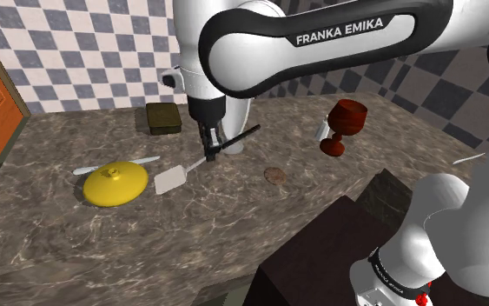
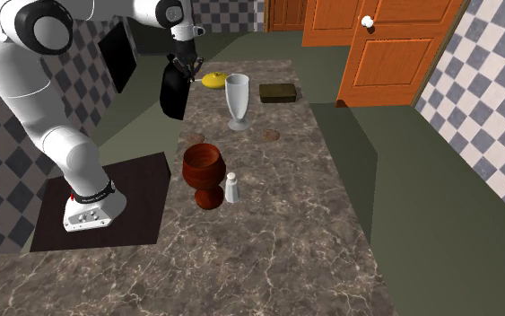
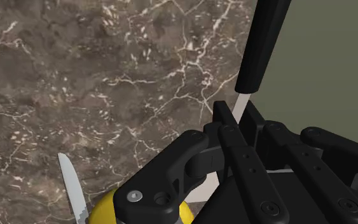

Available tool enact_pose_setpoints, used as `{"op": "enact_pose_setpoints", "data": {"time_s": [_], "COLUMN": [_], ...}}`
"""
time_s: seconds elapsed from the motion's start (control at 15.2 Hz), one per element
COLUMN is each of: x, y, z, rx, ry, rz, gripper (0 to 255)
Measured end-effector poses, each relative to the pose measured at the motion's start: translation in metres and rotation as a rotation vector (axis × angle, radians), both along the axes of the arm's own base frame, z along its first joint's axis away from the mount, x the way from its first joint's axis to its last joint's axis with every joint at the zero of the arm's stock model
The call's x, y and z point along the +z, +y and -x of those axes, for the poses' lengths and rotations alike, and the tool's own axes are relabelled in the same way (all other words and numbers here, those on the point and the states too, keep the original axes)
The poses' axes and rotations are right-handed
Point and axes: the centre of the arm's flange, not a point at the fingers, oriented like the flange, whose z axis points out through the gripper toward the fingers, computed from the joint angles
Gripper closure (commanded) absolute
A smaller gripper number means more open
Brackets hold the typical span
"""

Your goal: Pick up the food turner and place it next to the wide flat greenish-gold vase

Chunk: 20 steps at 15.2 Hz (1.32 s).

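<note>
My black gripper [image 1: 211, 155] is shut on the thin shaft of the food turner [image 1: 171, 179]. The turner has a pale flat blade and a black handle [image 1: 244, 135]. It is held tilted, blade low and close beside the wide flat yellow vase [image 1: 115, 183]; the handle points up and away. In the wrist view the fingers [image 3: 225, 137] clasp the white shaft, the black handle [image 3: 263, 44] runs beyond them, and the yellow vase [image 3: 109, 207] shows under the hand. In the second exterior view the gripper [image 2: 184, 68] hangs just before the vase [image 2: 213, 79].
A knife [image 1: 116, 164] lies just behind the vase. On the stone counter [image 1: 77, 243] also stand a dark olive box [image 1: 162, 117], a glass goblet [image 2: 237, 100], a red-brown goblet [image 1: 345, 126], a small shaker [image 2: 231, 188] and a brown disc [image 1: 274, 175]. Orange doors [image 2: 394, 45] stand beyond.
</note>
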Motion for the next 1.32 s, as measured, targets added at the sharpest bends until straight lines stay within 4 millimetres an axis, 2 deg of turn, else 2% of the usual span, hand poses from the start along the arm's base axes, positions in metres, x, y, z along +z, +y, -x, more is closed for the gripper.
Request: {"op": "enact_pose_setpoints", "data": {"time_s": [0.26,0.33,1.32], "x": [-0.002,-0.005,-0.081], "y": [0.053,0.058,0.063], "z": [0.011,0.013,0.012], "rx": [0.0,0.0,-0.001], "ry": [0.0,0.0,0.001], "rz": [0.0,0.0,0.0], "gripper": [255,255,255]}}
